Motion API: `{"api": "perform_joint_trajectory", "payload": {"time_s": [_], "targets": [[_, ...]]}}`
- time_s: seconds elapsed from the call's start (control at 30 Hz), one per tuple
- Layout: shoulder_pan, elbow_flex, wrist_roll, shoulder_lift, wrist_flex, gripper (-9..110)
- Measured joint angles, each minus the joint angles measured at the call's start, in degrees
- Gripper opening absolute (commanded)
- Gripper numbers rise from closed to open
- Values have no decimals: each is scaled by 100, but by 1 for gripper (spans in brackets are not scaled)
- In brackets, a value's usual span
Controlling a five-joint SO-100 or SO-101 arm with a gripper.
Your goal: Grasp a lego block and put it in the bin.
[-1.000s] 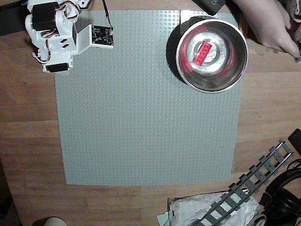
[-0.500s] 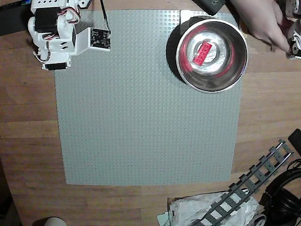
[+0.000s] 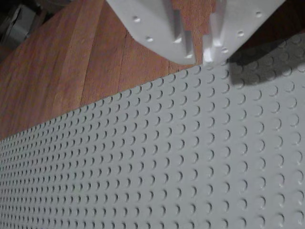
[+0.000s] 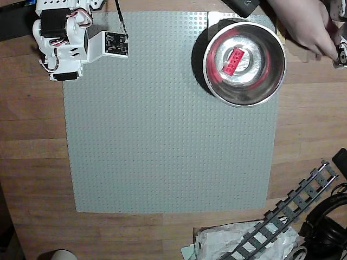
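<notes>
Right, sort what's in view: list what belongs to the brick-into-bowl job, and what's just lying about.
Job:
- red lego block, already lying in the bowl
- steel bowl
- gripper, low over the baseplate's edge

Lying about:
- grey studded baseplate
- dark toy track piece
- crumpled plastic bag
- black cables
- a person's hand by the bowl

shiny steel bin [image 4: 217,81], matt studded baseplate [image 4: 162,135]
</notes>
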Motion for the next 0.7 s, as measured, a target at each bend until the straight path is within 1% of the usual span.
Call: {"api": "perform_joint_trajectory", "payload": {"time_s": [0.7], "targets": [[-62, 0, 0, 0, 0, 0]]}}
